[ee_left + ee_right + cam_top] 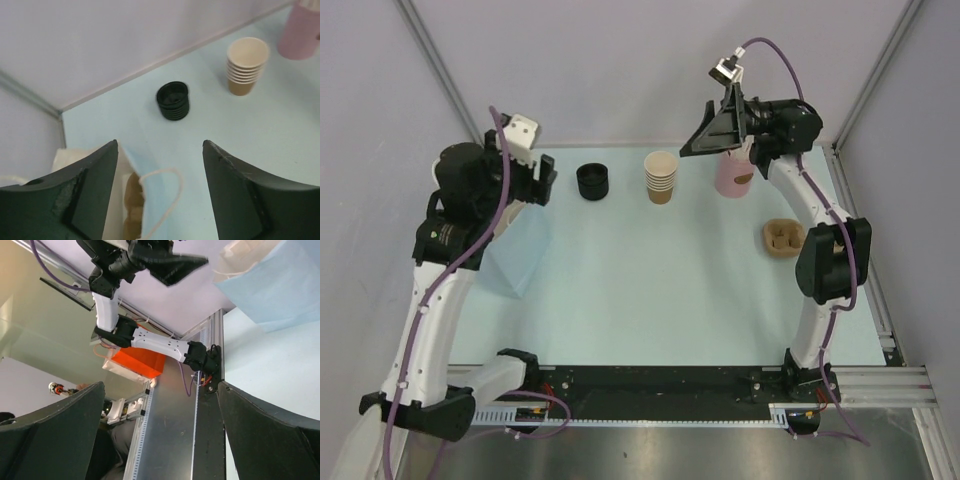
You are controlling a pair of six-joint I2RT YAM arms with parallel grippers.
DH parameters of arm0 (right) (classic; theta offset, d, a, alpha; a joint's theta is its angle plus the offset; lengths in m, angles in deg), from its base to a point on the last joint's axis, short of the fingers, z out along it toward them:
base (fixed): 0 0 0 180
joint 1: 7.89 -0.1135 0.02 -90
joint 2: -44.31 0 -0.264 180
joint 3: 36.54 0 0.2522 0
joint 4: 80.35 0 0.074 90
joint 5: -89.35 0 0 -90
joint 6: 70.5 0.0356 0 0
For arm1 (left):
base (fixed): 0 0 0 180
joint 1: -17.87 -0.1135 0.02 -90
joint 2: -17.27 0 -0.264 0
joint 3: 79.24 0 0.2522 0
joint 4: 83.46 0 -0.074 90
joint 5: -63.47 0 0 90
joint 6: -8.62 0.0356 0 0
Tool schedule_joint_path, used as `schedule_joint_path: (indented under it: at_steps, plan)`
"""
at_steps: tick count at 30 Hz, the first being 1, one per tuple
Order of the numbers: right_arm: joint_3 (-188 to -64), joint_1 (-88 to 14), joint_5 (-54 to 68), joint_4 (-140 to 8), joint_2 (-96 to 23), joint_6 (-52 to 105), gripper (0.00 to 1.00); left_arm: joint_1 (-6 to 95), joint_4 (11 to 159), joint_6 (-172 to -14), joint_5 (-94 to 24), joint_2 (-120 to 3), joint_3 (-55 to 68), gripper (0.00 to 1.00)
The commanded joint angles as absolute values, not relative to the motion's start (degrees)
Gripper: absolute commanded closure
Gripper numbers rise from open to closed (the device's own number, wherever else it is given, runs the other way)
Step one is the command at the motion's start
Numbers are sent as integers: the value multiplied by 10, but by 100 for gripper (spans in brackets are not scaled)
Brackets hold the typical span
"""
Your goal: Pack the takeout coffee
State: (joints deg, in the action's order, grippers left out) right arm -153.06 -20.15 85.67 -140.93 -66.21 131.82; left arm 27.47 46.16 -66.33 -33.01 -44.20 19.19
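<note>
A light blue paper bag (515,255) with a white cord handle stands at the table's left. My left gripper (544,180) hangs above its far edge, open and holding nothing. In the left wrist view the bag's mouth (150,200) lies between and below the spread fingers of the left gripper (160,145). A brown shape (131,205) shows inside; I cannot tell what it is. The takeout coffee with its black lid is not in view as such. My right gripper (696,140) is raised high at the back right and stands open and empty (161,385).
A stack of black lids (592,181) and a stack of lidless brown cups (661,177) stand at the back middle. A pink cup (732,175) sits under the right arm. A brown cardboard cup carrier (782,238) lies at the right.
</note>
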Motion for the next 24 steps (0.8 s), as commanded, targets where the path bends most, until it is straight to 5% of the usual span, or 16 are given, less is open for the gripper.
schedule_joint_path:
  at_steps: [1, 3, 5, 6, 7, 8, 10, 17, 24]
  plan:
    - [-1588, -220, 863, -1538, -633, 1327, 0, 336, 495, -648, -353, -420, 234, 16]
    - [-1578, -209, 840, -1483, -598, 1243, 0, 338, 494, -646, -369, -424, 254, 12]
    - [-1529, -189, 782, -1211, -514, 1054, 0, 345, 475, -642, -373, -437, 278, 11]
    - [-1534, -169, 735, -999, -482, 613, 0, 350, 473, -635, -368, -441, 290, 11]
    - [-1653, -183, 632, -452, -466, 401, 0, 365, 473, -632, -362, -449, 292, 9]
    - [-1675, -227, 376, -358, -454, 274, 0, 374, 472, -627, -351, -453, 294, 9]
    - [-1640, -336, 250, -356, -417, 154, 0, 396, 472, -617, -337, -467, 291, 9]
    - [-1718, -405, 36, -257, -522, 90, 0, 470, 544, -581, -214, -516, 201, 9]
    - [-1751, -427, 13, -226, -634, 55, 3, 474, 620, -618, -174, -559, 98, 3]
